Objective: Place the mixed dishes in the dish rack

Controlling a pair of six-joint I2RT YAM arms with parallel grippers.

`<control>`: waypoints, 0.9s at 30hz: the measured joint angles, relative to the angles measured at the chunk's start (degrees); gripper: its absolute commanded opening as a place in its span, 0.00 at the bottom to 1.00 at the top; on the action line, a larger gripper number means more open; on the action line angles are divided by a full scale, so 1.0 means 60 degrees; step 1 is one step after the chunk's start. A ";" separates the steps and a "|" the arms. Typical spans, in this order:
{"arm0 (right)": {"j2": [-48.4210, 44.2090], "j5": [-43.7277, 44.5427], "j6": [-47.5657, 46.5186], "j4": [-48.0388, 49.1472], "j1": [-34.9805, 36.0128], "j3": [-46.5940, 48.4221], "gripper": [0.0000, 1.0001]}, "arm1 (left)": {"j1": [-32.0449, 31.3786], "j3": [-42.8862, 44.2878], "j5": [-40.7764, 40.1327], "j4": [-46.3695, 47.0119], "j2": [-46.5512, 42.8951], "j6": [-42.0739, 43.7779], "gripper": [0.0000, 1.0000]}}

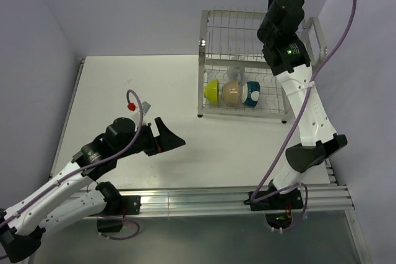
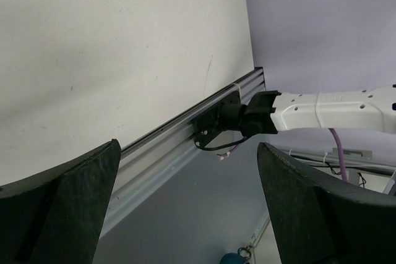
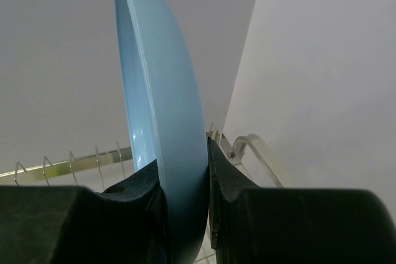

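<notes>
At 8 o'clock on the matte white worktop (image 1: 124,85) we see the left tool (image 1: 172,132), its black wedge-shaped fingers (image 2: 68,208) spread wide with nothing between them. Toward 1 o'clock stands the chrome wire rack (image 1: 244,41). On its lower shelf a glossy lime-green bowl (image 1: 212,91), a cream bowl (image 1: 231,93) and a dark bowl (image 1: 250,94) with a white inside sit tipped on their sides in a row. Above the rack, the right tool (image 3: 185,202) is clamped on the rim of a smooth pale blue plate (image 3: 164,91), held on edge.
</notes>
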 measured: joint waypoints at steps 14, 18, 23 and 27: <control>0.0688 -0.2379 0.1508 -0.1515 -0.0976 0.0171 0.00 | 0.0000 0.0200 0.0550 0.0131 0.0852 0.0106 0.99; 0.0692 -0.2437 0.1792 -0.1534 -0.1035 0.0073 0.00 | 0.0000 0.0477 0.0543 0.0106 0.0900 0.0182 0.99; 0.0335 -0.2397 0.2200 -0.1053 -0.1075 -0.0688 0.00 | 0.0000 0.0510 0.0539 0.0095 0.0892 0.0182 0.99; 0.0062 -0.2393 0.2401 -0.1035 -0.1093 -0.1024 0.00 | 0.0000 0.0510 0.0543 0.0106 0.0896 0.0178 0.99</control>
